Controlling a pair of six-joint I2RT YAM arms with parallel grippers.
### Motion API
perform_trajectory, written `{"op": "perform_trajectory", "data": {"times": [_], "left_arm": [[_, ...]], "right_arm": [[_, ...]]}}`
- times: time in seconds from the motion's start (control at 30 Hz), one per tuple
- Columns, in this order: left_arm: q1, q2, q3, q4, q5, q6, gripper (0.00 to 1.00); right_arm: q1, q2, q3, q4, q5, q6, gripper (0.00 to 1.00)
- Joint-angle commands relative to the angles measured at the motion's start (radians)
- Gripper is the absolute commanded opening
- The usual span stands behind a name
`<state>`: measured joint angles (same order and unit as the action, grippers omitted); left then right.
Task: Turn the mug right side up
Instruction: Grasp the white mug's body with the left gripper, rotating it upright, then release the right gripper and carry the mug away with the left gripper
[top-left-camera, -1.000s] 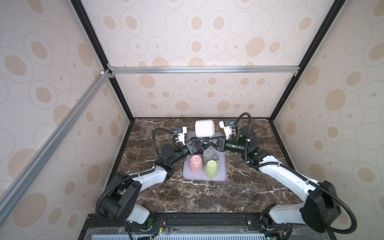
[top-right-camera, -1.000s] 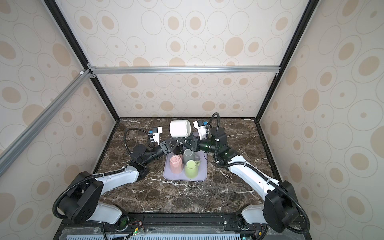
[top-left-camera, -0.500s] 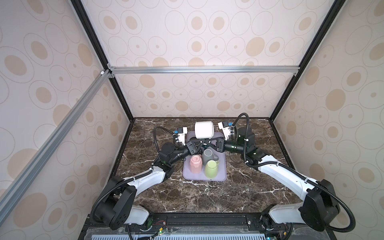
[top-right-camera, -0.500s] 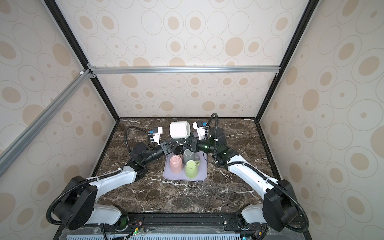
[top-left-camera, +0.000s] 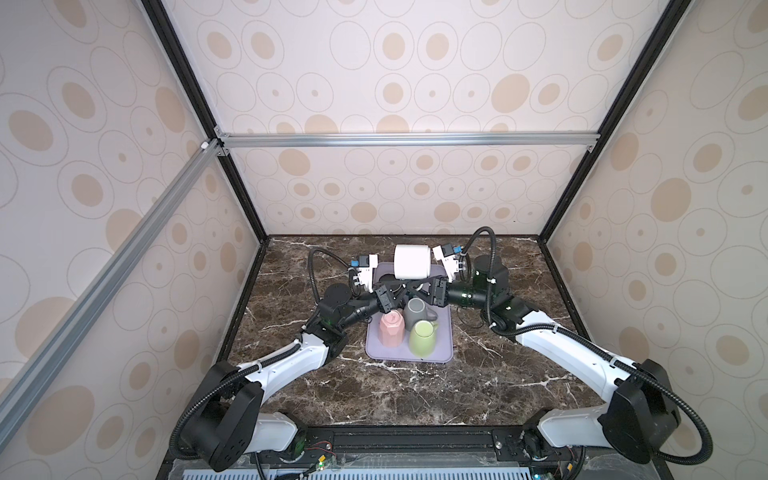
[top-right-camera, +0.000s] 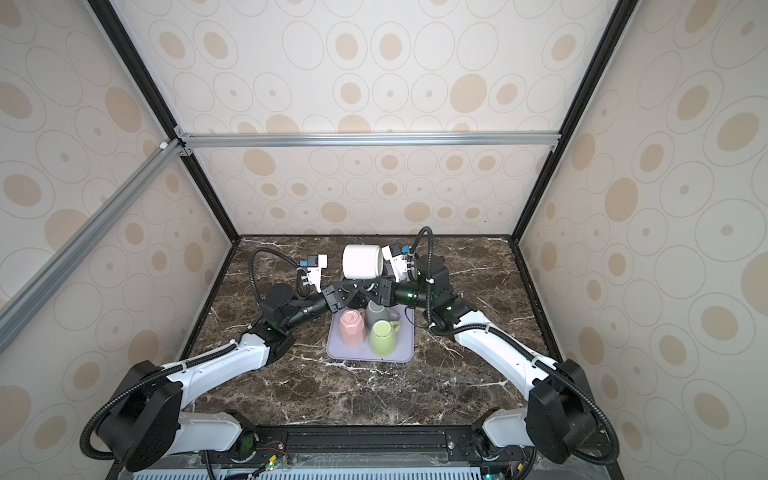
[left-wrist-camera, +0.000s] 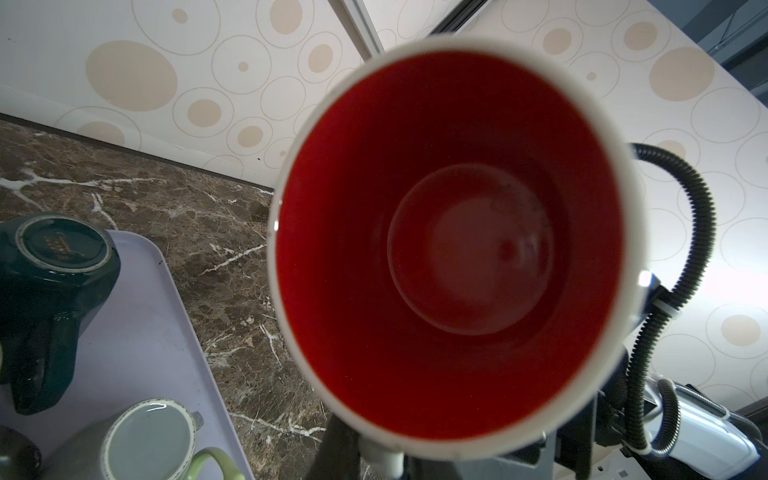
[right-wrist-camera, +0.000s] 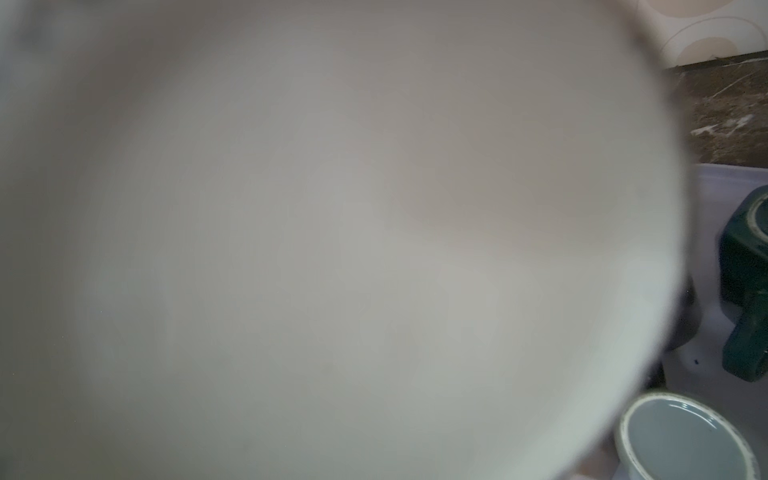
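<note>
White mug (top-left-camera: 411, 262) (top-right-camera: 360, 262) is up in the air, lying on its side over the far end of the lavender tray (top-left-camera: 432, 353) (top-right-camera: 399, 353); seen so in both top views. It's btwn the two wrists, w/ L gripper (top-left-camera: 399, 289) (top-right-camera: 351, 289) and R gripper (top-left-camera: 417, 289) (top-right-camera: 370, 291) meeting just under it, dark fingers crossing. Can't read either jaw gap from up here. On the tray's near half, close together: pink mug (top-left-camera: 390, 328) (top-right-camera: 353, 328), grey mug (top-left-camera: 415, 311) (top-right-camera: 376, 311) and green mug (top-left-camera: 422, 336) (top-right-camera: 382, 336). Tray sits mid-table on dark marble table (top-left-camera: 415, 395) (top-right-camera: 374, 395).

Left wrist view: white mug (left-wrist-camera: 449, 232) fills most of the frame, mouth facing the cam, red inside, white rim. Its white handle stub (left-wrist-camera: 380, 455) pokes out at the frame's lower edge w/ dark finger parts tight on either side, so L gripper looks clamped narrow on the handle. Beside it is the tray (left-wrist-camera: 137, 332) w/ a dark green mug (left-wrist-camera: 54, 282) standing base-up, plus the grey mug (left-wrist-camera: 145, 440), also base-up.

Right wrist view: white mug (right-wrist-camera: 332, 232) is a blurred pale mass right against the lens, covering nearly everything. R gripper's fingers are hidden; can't tell how far open it is or if it grips anything. At the edge: a bit of tray (right-wrist-camera: 727, 178), the dark green mug (right-wrist-camera: 748, 270) and the grey mug's base.
</note>
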<state>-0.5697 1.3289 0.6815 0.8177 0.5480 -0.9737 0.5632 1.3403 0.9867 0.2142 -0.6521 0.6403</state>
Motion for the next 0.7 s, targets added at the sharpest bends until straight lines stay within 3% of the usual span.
{"op": "perform_trajectory", "data": {"times": [0.0,0.27,0.57,0.67], "left_arm": [[-0.008,-0.03,0.075,0.022,-0.008,0.055,0.0],[-0.007,-0.068,0.112,-0.144,-0.07,0.135,0.0],[-0.006,-0.097,0.105,-0.167,-0.108,0.153,0.0],[-0.006,-0.102,0.103,-0.168,-0.107,0.165,0.0]], "right_arm": [[0.014,-0.012,-0.005,0.034,-0.018,0.007,0.37],[0.013,-0.029,-0.014,-0.002,0.04,-0.008,0.45],[0.014,-0.035,-0.021,-0.012,0.053,-0.002,0.51],[0.013,-0.042,-0.023,-0.042,0.069,-0.011,0.64]]}}
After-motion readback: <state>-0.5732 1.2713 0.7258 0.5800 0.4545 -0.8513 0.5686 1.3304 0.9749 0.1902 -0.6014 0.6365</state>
